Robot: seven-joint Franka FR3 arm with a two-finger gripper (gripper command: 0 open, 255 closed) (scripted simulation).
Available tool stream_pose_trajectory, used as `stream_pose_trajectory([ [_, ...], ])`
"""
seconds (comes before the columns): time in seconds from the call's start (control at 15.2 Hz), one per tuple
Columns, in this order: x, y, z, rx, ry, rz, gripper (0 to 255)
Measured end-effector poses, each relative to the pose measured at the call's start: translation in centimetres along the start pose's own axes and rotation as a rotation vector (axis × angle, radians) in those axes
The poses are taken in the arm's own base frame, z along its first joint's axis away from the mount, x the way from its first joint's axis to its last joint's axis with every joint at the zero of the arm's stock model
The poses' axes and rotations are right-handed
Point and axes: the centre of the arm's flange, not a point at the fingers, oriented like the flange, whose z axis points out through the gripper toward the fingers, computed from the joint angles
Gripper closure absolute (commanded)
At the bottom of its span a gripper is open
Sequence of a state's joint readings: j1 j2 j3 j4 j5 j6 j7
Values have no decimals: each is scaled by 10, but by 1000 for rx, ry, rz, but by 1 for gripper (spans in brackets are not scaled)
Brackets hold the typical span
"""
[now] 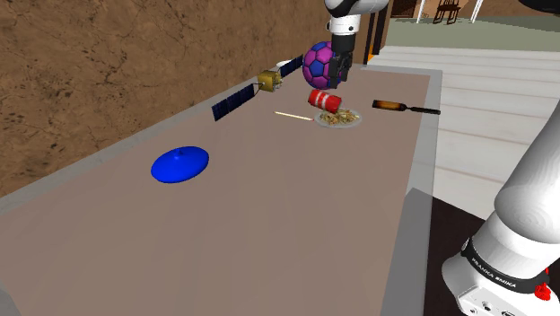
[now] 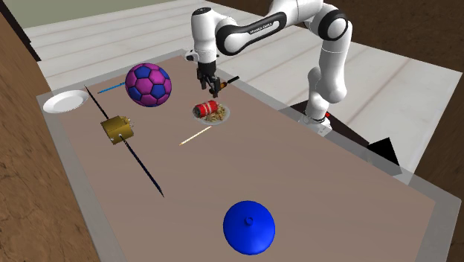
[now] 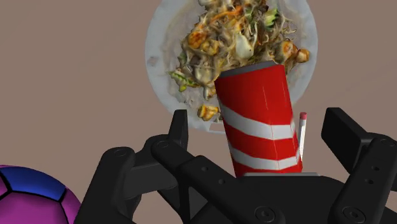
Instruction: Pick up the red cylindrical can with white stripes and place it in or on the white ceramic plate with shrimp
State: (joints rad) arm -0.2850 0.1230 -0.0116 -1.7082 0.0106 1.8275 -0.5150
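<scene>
The red can with white stripes (image 1: pixel 324 100) lies tilted on its side on the white plate of shrimp and noodles (image 1: pixel 349 121), partly over its rim. My gripper (image 1: pixel 336 83) hangs just above the can. In the wrist view the can (image 3: pixel 257 121) sits between the two black fingers (image 3: pixel 179 129), which stand apart on either side without touching it, so the gripper (image 3: pixel 261 124) is open. The plate (image 3: pixel 159 57) lies beyond the can. From the second exterior view the can (image 2: pixel 206 110) rests on the plate (image 2: pixel 223 117) under the gripper (image 2: pixel 213 91).
A purple and blue ball (image 1: pixel 317 63) stands just behind the gripper. A gold satellite model with dark panels (image 1: pixel 268 82), a thin stick (image 1: pixel 292 116), a dark knife (image 1: pixel 404 108) and a blue disc (image 1: pixel 179 164) lie on the brown table. An empty white plate (image 2: pixel 65 101) sits at a far corner.
</scene>
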Motion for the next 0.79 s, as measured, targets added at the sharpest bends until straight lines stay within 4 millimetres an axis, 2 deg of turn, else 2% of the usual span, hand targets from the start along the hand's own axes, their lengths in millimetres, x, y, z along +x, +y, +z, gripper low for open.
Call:
stream_pose_trajectory([
  [0.13,-1,0,-5,0,0,0,0],
  [0.4,0,0,-44,-1,1,0,0],
  [0.79,0,0,-50,0,0,0,0],
])
